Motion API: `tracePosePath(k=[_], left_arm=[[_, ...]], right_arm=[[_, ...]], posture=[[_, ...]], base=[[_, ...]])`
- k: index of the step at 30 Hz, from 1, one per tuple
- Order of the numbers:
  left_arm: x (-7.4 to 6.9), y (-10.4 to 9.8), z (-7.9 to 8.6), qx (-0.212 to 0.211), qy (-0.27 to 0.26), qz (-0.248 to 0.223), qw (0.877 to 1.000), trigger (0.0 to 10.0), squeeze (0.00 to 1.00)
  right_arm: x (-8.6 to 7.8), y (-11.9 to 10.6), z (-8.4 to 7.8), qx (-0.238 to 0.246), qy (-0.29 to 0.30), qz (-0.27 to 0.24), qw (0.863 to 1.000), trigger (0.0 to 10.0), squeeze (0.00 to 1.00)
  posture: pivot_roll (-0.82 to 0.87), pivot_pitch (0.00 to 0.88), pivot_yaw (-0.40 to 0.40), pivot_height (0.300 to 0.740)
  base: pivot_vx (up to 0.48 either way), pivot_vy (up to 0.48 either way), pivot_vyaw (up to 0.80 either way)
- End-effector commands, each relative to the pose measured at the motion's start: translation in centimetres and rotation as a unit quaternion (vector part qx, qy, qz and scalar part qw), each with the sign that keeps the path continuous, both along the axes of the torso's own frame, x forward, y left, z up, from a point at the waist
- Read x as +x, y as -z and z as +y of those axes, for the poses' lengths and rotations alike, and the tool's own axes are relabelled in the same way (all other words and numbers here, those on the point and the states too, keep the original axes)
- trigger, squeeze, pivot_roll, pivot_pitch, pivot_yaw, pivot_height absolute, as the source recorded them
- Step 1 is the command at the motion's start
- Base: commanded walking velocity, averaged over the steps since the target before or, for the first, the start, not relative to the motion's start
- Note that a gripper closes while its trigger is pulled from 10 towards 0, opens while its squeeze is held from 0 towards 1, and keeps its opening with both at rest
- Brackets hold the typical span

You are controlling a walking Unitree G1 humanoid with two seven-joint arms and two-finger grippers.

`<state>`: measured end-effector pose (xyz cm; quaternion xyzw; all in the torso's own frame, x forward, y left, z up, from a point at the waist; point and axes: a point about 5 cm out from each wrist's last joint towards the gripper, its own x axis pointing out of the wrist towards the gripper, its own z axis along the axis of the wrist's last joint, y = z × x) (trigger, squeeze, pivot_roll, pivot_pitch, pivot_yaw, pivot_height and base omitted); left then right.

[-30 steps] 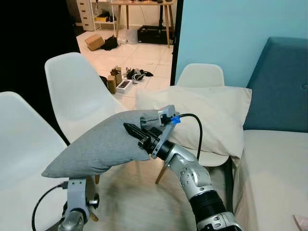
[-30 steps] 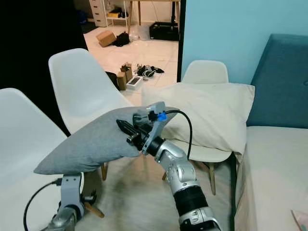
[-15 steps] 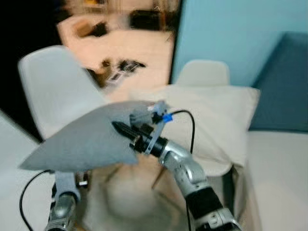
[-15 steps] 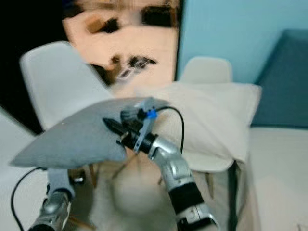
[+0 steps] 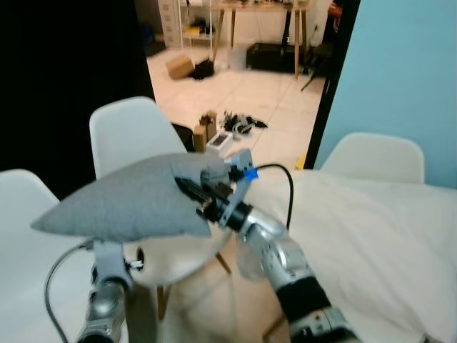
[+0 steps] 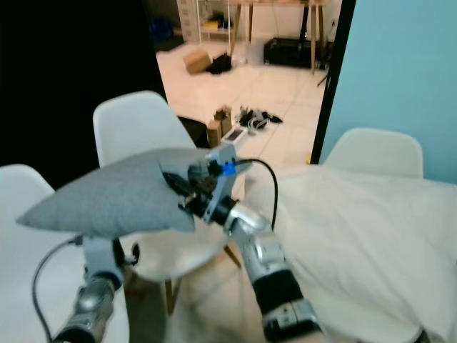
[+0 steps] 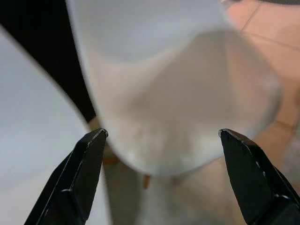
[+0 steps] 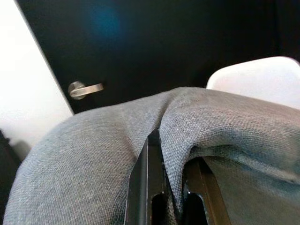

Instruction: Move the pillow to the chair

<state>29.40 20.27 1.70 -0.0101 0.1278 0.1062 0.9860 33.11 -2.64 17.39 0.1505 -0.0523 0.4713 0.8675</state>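
Note:
A grey pillow [image 5: 121, 204] hangs in the air in front of the back of a white chair [image 5: 132, 128] and above its seat [image 5: 182, 257]. My right gripper [image 5: 190, 190] is shut on a fold at the pillow's right corner; the right wrist view shows the black fingers [image 8: 149, 178] pinching the grey fabric [image 8: 93, 159]. My left arm [image 5: 107, 286] rises under the pillow, which hides its gripper. In the left wrist view the left gripper [image 7: 161, 133] is open with nothing in it, above the white chair seat [image 7: 187, 103].
A second white chair [image 5: 21, 236] stands at the near left and a third [image 5: 375, 157] at the right, behind a large cream pillow [image 5: 371, 236]. Boxes and cables [image 5: 232, 125] litter the tiled floor past the doorway. A dark door with a handle [image 8: 86, 89] is behind.
The camera has turned left, shifting the cream pillow rightward in the picture. My right gripper still holds the grey pillow, which is now over the middle chair's seat.

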Motion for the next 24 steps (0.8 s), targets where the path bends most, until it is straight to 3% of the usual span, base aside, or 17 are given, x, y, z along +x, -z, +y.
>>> tracePosePath(k=[1,11,17,21,24], left_arm=[[-0.1,0.0,0.6,0.006,-0.004,0.001,1.000,10.0,0.00],[0.0,0.1,-0.2,0.004,0.007,0.003,1.000,10.0,0.00],[-0.1,0.3,-0.6,-0.003,0.016,0.006,1.000,10.0,0.00],[0.1,0.6,-2.5,-0.070,0.083,0.010,0.994,10.0,0.00],[0.2,0.6,-3.1,-0.088,0.103,0.009,0.991,10.0,0.00]], right_arm=[[-0.5,-1.8,1.4,0.020,-0.028,-0.041,0.999,10.0,0.00],[-0.3,-1.6,1.1,0.021,-0.016,-0.037,0.999,10.0,0.00],[0.8,-1.0,0.9,-0.012,0.039,-0.014,0.999,10.0,0.00],[1.5,-0.6,0.6,-0.030,0.070,0.008,0.997,10.0,0.00],[1.5,-0.5,0.6,-0.034,0.072,0.009,0.997,10.0,0.00]], posture=[[-0.03,0.045,0.033,0.740],[-0.03,0.047,0.033,0.740],[-0.03,0.049,0.033,0.740],[-0.03,0.052,0.029,0.740],[-0.03,0.055,0.032,0.735]], base=[[0.480,0.000,0.00],[0.480,0.000,0.80],[0.454,0.000,0.00],[0.189,0.000,0.00],[0.000,0.000,0.00]])
